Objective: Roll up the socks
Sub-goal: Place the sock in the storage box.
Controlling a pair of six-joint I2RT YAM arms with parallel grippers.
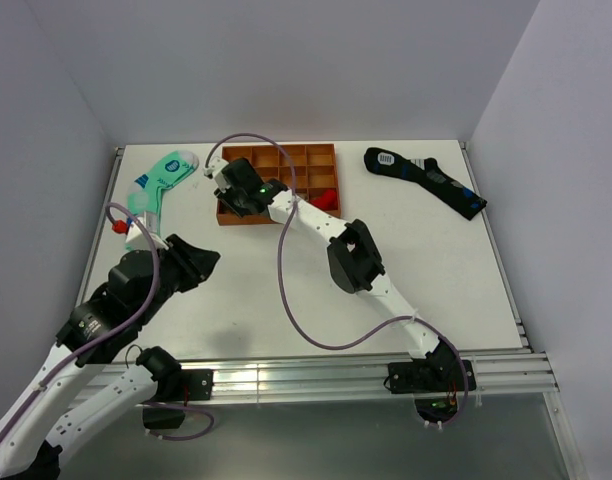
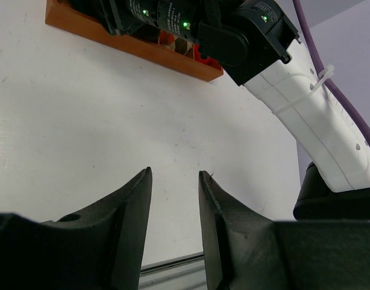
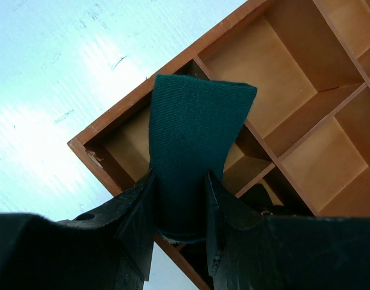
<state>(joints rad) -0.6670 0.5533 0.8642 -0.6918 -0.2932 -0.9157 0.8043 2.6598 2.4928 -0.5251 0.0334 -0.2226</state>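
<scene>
Operator: Where were the socks?

Spotter: Only your right wrist view showed the teal fabric. The dark teal-green knit socks (image 3: 197, 121) were clamped between the two black fingers (image 3: 133, 217) of your right gripper (image 3: 180, 181). They formed a flat, finely ribbed band reaching out over the corner compartment of the orange-brown divided tray (image 3: 306, 78). I couldn't tell whether the fabric touched the tray, or whether the band was one sock or two.

Operator: And from the top?

Spotter: From above, your right gripper sat over the tray's near left corner and hid the teal fabric completely. That view gave you the rest. One mint-green sock with white and blue patterns (image 1: 166, 172) lay flat at the far left of the white table (image 1: 286, 290). One black sock with blue patches and a white label (image 1: 424, 178) lay at the far right. One small red piece (image 1: 327, 200) sat in a compartment at the tray's near right. There was one tray, a grid of smooth-walled square cells, but I couldn't count the cells with any certainty.

Operator: What about my left side?

Spotter: Your left gripper (image 2: 175, 175) hovered high over bare table. Its two matte black fingers stood apart with nothing between them. Its camera caught the tray's near wall and the smooth white shell of your right arm (image 2: 312, 109), well clear of the socks.
</scene>
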